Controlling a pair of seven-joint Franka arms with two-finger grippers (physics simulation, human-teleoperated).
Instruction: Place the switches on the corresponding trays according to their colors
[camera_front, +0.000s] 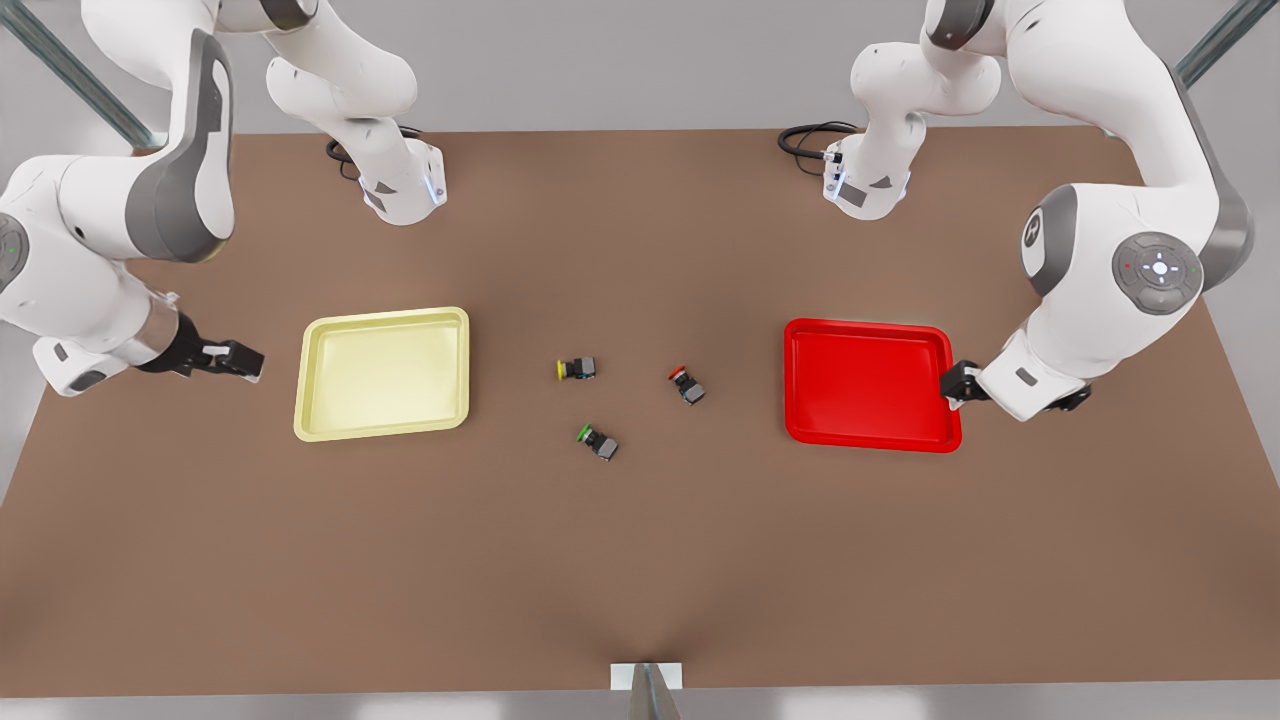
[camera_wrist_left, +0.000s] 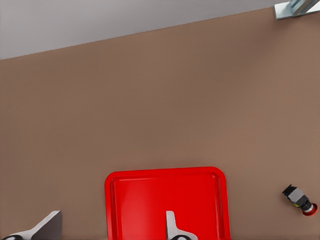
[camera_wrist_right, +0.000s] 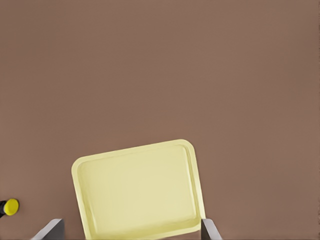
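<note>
Three small switches lie on the brown table between the trays: a yellow-capped switch, a red-capped switch and a green-capped switch. The pale yellow tray sits at the front view's left and holds nothing. The bright red tray sits at the front view's right, also bare. My left gripper hovers open at the red tray's outer edge. My right gripper is open just outside the yellow tray.
Both arm bases stand at the table's back edge with black cables beside them. A small white bracket sits at the middle of the front edge. Bare table surrounds the switches.
</note>
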